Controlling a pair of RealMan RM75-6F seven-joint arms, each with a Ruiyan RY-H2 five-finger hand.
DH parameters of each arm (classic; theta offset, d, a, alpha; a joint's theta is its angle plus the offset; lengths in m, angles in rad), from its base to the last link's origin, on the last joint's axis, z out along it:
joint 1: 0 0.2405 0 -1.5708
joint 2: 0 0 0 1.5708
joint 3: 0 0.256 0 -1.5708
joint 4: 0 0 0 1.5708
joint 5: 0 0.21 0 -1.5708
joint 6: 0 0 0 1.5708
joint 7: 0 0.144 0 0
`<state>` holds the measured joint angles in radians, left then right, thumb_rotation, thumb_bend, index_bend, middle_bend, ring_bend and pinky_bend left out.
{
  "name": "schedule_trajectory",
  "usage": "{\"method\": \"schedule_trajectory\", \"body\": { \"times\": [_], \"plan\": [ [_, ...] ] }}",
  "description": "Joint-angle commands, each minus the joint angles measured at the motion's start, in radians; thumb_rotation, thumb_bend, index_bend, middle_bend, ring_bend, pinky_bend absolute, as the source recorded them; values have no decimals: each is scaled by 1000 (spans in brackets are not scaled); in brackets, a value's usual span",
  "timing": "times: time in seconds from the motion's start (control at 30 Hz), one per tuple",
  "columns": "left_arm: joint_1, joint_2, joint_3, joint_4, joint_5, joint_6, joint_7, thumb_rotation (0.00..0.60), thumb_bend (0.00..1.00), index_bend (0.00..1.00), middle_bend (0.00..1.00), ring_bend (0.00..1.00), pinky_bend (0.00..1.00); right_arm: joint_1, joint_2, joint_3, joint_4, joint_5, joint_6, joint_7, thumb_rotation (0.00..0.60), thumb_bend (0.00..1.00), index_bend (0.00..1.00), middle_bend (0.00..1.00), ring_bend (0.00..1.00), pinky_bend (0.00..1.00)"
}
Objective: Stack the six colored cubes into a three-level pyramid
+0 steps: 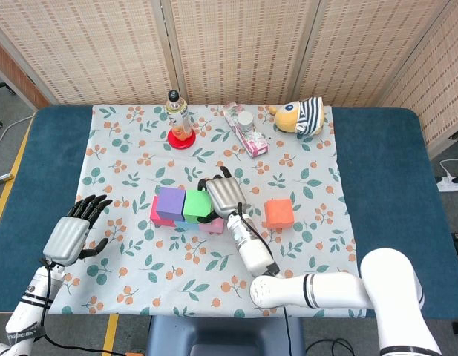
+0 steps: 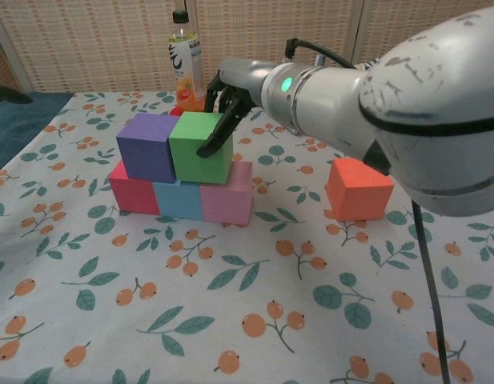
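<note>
Red [image 2: 133,196], blue [image 2: 178,200] and pink [image 2: 228,200] cubes form a row on the floral cloth. On top of them sit a purple cube [image 2: 145,146] and a green cube [image 2: 197,148], side by side and touching. My right hand [image 2: 230,92] grips the green cube [image 1: 197,205], thumb on its front face and fingers behind it; in the head view the hand [image 1: 225,196] covers the cube's right side. An orange cube [image 2: 359,188] lies alone to the right [image 1: 278,213]. My left hand [image 1: 71,233] hovers open at the cloth's left edge, away from the cubes.
A drink bottle [image 1: 178,115] on a red coaster stands behind the stack. A pink-and-white box [image 1: 246,130] and a striped plush toy [image 1: 301,116] lie at the back of the cloth. Blue table surface [image 1: 384,170] borders the cloth.
</note>
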<state>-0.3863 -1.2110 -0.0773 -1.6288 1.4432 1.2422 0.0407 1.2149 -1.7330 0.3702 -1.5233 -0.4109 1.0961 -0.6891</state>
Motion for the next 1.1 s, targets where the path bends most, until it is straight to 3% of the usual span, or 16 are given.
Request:
{"method": "schedule_trajectory", "body": {
  "times": [0.03,1.1],
  "plan": [
    [0,-1,1,2,-1,-1,-1,600,340,95,45,10,115,-1,-4,1,4,-2,3,-2,508,15,399,432,270,50],
    [4,-4,4,20,2,-4,-24,600,337,93,41,8,115,-1,-39,19,30,0,1,-33,508,15,322,432,256,50]
  ]
}}
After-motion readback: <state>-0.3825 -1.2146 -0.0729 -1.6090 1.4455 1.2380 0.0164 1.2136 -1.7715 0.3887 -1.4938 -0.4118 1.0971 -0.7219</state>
